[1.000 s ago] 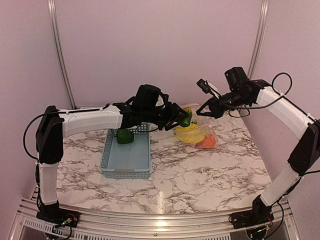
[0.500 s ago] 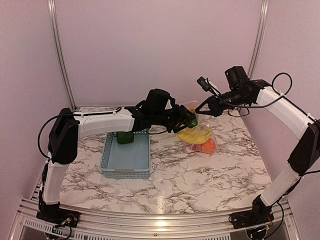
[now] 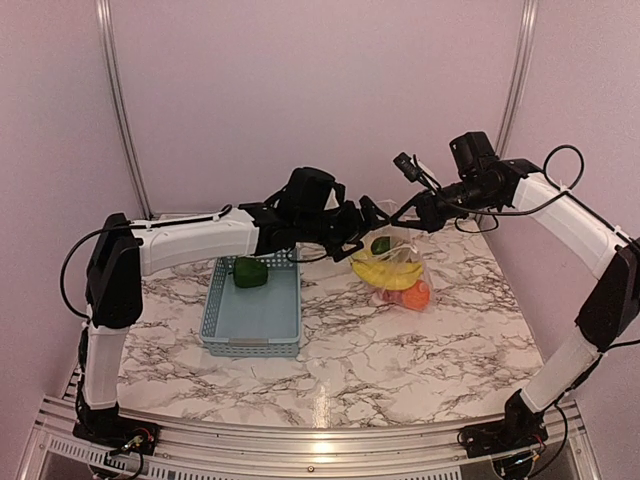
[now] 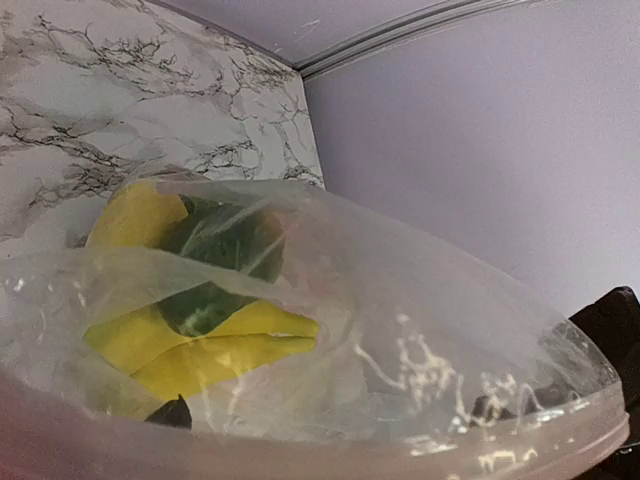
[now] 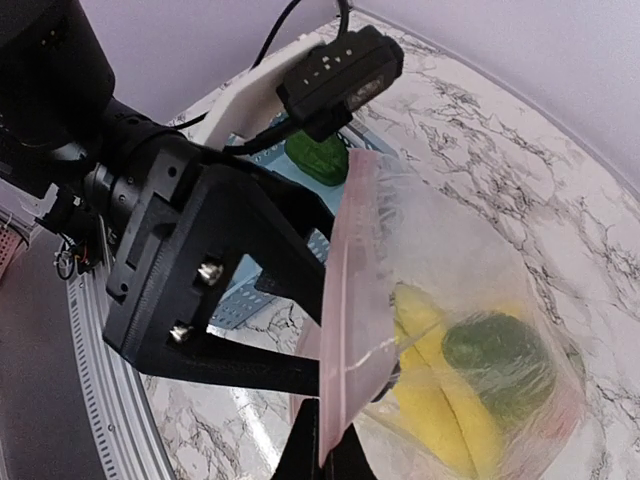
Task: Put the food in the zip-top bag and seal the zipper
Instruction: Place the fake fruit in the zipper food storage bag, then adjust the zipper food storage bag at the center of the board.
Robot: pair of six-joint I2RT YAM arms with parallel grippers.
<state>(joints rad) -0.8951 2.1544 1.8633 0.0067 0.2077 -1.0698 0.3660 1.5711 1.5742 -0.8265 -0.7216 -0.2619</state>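
Note:
The zip-top bag [image 3: 398, 268] hangs open by its mouth above the table at the back right. It holds yellow bananas [image 3: 385, 272], an orange [image 3: 417, 295] and a green striped melon [image 3: 381, 244]. My right gripper [image 3: 408, 214] is shut on the bag's mouth edge, which shows as a pinkish zipper strip [image 5: 345, 300] in the right wrist view, pinched at the gripper [image 5: 325, 455]. My left gripper [image 3: 366, 214] is open and empty at the bag mouth, with its fingers [image 5: 255, 365] spread. In the left wrist view, the melon [image 4: 215, 250] rests on the bananas [image 4: 230, 345] inside the bag.
A grey-blue slatted basket [image 3: 252, 318] stands left of the bag with one dark green pepper [image 3: 250, 272] in it, also seen in the right wrist view [image 5: 318, 155]. The back wall is close behind the bag.
My left gripper carried the green melon right to the bag mouth and opened. The melon now lies in the bag on the bananas. The right gripper has kept its hold.

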